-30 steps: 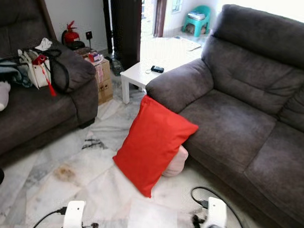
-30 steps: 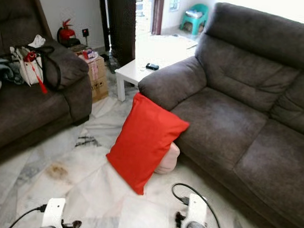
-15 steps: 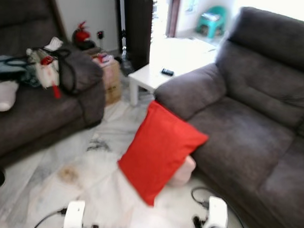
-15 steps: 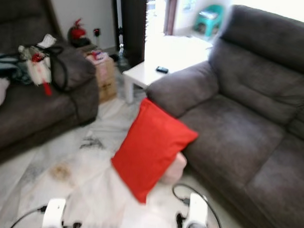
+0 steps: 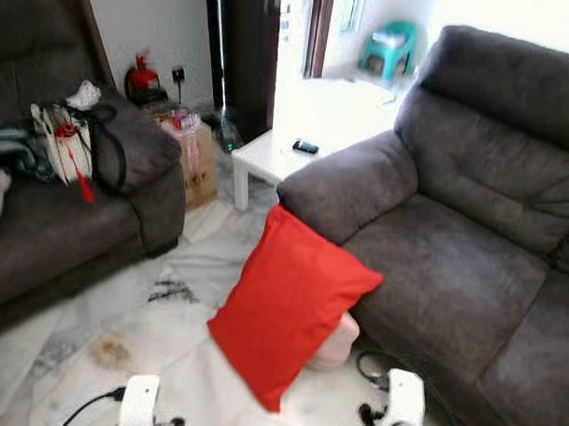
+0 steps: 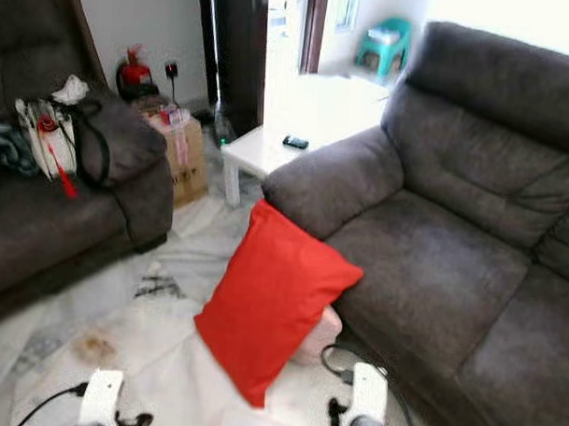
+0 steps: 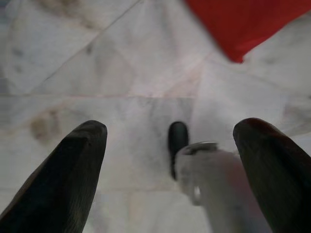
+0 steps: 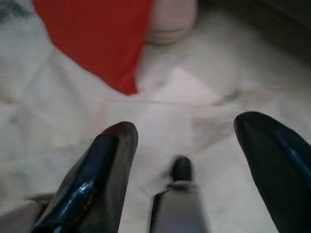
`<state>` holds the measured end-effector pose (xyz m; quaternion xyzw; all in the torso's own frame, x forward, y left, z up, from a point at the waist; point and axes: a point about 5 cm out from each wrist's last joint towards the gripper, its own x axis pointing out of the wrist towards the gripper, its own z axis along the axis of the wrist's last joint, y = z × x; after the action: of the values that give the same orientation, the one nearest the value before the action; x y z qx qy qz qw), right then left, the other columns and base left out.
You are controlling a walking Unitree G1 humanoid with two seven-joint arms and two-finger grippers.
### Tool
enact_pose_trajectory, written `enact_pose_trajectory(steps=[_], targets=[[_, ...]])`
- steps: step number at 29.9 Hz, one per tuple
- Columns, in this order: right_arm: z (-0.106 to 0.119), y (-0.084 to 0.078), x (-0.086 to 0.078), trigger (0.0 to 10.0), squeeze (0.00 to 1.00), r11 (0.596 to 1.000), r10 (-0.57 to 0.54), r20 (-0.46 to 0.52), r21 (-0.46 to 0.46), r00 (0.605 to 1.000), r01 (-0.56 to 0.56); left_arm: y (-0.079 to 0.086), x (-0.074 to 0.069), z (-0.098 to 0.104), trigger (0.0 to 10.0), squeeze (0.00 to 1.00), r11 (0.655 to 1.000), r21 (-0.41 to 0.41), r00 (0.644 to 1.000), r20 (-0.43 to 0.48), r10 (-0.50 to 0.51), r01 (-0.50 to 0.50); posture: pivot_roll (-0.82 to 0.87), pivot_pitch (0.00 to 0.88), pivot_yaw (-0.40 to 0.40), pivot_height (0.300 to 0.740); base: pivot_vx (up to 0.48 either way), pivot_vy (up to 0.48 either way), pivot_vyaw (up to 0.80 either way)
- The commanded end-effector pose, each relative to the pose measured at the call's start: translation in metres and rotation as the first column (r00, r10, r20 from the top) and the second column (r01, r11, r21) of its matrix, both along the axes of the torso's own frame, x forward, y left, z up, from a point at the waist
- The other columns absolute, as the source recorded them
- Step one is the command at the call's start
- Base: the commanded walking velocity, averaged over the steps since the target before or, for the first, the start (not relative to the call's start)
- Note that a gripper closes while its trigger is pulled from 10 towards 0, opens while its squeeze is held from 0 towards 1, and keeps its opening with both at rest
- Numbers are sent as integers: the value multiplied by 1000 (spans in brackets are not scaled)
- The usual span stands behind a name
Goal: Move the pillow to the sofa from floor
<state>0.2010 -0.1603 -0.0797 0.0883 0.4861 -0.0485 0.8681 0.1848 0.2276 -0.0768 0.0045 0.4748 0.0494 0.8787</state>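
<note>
Red pillow [image 5: 291, 302] leans on the sofa [image 5: 452, 247] front; both the left gripper [image 7: 170, 160] and right gripper [image 8: 182, 155] hang spread apart, so the robot should step nearer, then pinch a top corner.

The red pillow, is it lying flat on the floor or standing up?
Standing up, tilted. The red pillow rests on its lower edge on the floor and leans back against the front of the grey sofa.

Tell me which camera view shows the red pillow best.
The left eye view: the whole red pillow shows, propped on its lower edge on the floor against the sofa. The right eye view gives much the same. The left wrist view catches a blurred corner, and the right wrist view catches its lower part.
</note>
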Motion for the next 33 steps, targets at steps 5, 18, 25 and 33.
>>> enact_pose_trajectory(steps=[5,18,25,33], targets=[[1,-13,0,10000,0,999,-28,4,-27,1000,28,-7,5,1,10000,0,1000,-13,1000,10,-12,13,3,0,-17,740,287,0,0],[1,-11,1,10000,0,999,-42,6,-20,999,42,-4,6,2,10000,0,1000,-6,1000,12,-17,17,6,0,-6,740,288,0,0],[2,-11,2,10000,0,999,-37,13,-23,999,37,-4,7,2,10000,0,1000,-4,1000,12,-22,22,2,0,-2,740,286,0,0],[2,-11,2,10000,0,999,-32,15,-22,999,32,-5,7,2,10000,0,1000,-6,1000,12,-23,23,4,0,-7,740,288,0,233]])
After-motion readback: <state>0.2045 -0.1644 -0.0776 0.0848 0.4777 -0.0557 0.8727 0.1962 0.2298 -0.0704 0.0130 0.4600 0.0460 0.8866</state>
